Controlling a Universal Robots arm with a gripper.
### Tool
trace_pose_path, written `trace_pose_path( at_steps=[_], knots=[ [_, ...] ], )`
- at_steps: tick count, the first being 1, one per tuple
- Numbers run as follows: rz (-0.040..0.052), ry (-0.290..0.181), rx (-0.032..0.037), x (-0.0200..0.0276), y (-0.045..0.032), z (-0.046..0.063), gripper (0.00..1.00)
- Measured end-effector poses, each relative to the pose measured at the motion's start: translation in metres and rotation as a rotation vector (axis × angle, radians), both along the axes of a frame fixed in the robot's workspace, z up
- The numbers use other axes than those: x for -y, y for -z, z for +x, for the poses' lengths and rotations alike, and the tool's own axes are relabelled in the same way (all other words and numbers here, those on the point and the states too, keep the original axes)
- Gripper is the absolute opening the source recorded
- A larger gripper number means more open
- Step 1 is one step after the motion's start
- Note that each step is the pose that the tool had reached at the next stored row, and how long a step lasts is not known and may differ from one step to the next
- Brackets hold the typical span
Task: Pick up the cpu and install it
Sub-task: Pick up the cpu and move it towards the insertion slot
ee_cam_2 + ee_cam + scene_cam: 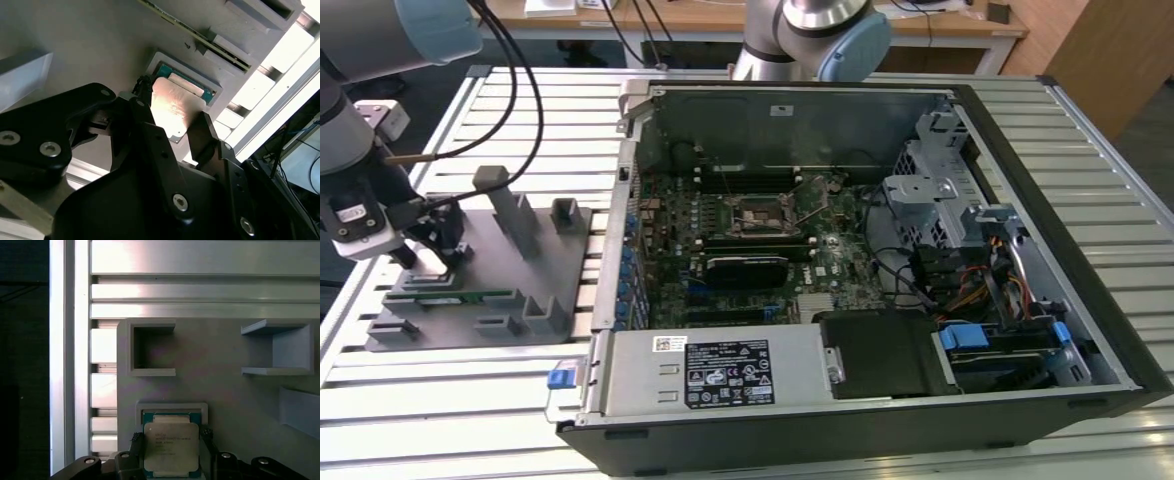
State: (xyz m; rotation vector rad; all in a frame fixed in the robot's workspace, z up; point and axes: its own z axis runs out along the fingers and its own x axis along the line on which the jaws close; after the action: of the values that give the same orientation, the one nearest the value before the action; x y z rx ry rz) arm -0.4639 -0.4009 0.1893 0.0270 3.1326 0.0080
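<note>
We are seeing the cpu (171,447) lying in a recess of the fixture tray (540,270), on the table (454,400), at the exterior view's left of the computer case (774,115).

1. The arm (403,30) is made of smooth grey tubes and fat rounded joints, the nearest one capped in pale blue-grey.
2. Further along there is a polished silver column (803,15) ending in another pale blue cap (857,45).
3. Thin black cables (518,90) loop loosely off the upper joint.
4. The wrist housing (354,225) is white, boxy, with a dark inset panel.
5. The gripper (175,116) is matt black throughout: chunky linked plates with rounded corners.
6. Bright silver screws (50,148), round heads with socket centres, sit sunk into those plates.
7. A pale metal bar (22,210) runs beneath the black plates.
</note>
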Motion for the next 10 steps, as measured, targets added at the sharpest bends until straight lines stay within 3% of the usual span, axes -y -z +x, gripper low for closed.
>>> trace_pose_path(
  at_steps=[6,7,10],
  knots=[
    [-0.0002,0.000,0.0007,0.0000,0.0009,0.0000,0.54],
    [-0.0001,0.000,0.0013,0.0000,0.0010,0.0001,0.60],
    [-0.0001,0.000,0.0030,0.0000,0.0012,0.0000,0.60]
  ],
)
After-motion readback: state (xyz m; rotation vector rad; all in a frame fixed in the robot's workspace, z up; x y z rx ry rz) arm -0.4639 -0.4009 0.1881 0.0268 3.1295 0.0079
